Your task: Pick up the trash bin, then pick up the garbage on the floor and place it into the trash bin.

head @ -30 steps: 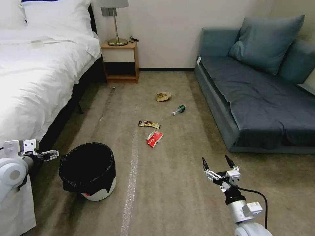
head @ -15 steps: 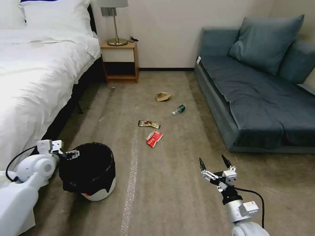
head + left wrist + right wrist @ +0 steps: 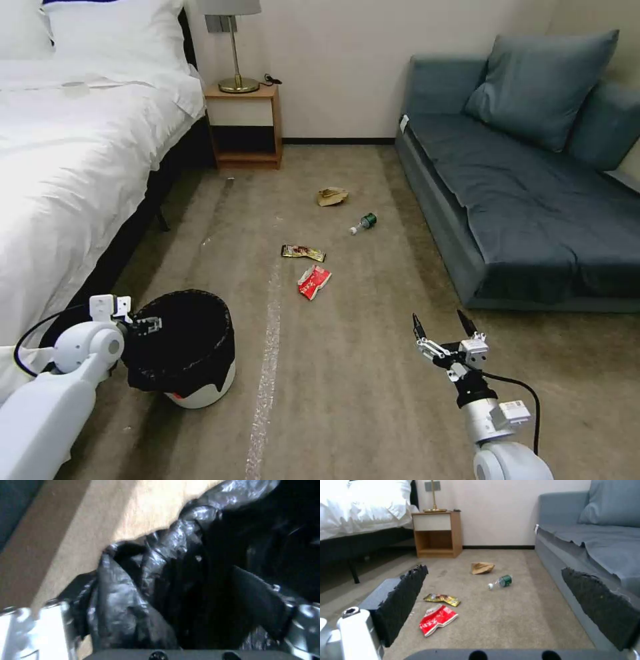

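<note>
Carpeted floor [image 3: 360,373]: left end effector [image 3: 148,325] spread over trash bin [image 3: 181,347] rim; right end effector [image 3: 443,327] released.

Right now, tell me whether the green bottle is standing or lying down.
Lying down. The green bottle rests on its side on the floor, its white cap pointing toward the gold-brown wrapper.

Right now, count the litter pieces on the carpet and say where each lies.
4. Red wrapper nearest the robot, gold wrapper just beyond it, green bottle farther toward the sofa, paper bag farthest, toward the nightstand. More may be hidden under the bed.
</note>
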